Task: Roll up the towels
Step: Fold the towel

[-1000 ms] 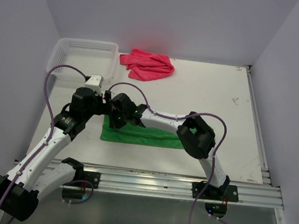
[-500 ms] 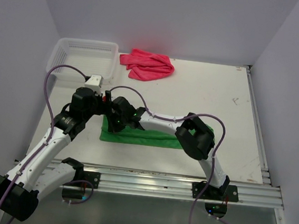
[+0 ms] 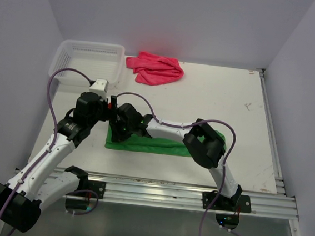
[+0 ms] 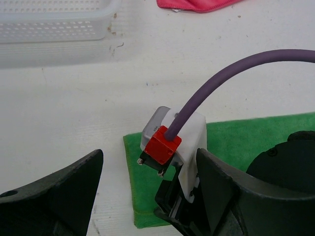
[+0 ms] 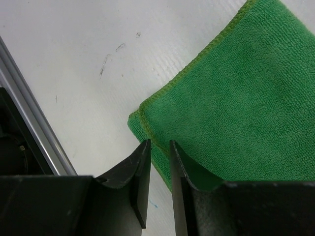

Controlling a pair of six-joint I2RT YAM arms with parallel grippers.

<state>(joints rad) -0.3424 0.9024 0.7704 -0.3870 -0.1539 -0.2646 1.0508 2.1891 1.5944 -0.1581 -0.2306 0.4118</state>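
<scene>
The green towel point(image 3: 160, 144) lies flat as a long strip on the table in front of both arms. Its left end point(image 4: 147, 191) shows in the left wrist view, its corner point(image 5: 231, 88) in the right wrist view. My right gripper point(image 3: 115, 134) points down at that left end. Its jaws point(image 5: 159, 143) are open by a narrow gap over the folded corner edge, which lies flat. My left gripper point(image 4: 147, 155) stands wide open just left of it, the right wrist's red-capped camera between its fingers. The pink-red towel point(image 3: 154, 68) lies crumpled at the back.
A white mesh basket point(image 3: 88, 59) stands at the back left corner, its wall point(image 4: 49, 29) near the left gripper's far side. A purple cable point(image 4: 231, 73) arcs over the green towel. Metal rails run along the near edge point(image 3: 167, 188) and the right side.
The right gripper's jaws have parted from shut to a narrow gap at the green towel's left end, and its wrist has edged slightly toward the near edge. The left arm has barely moved.
</scene>
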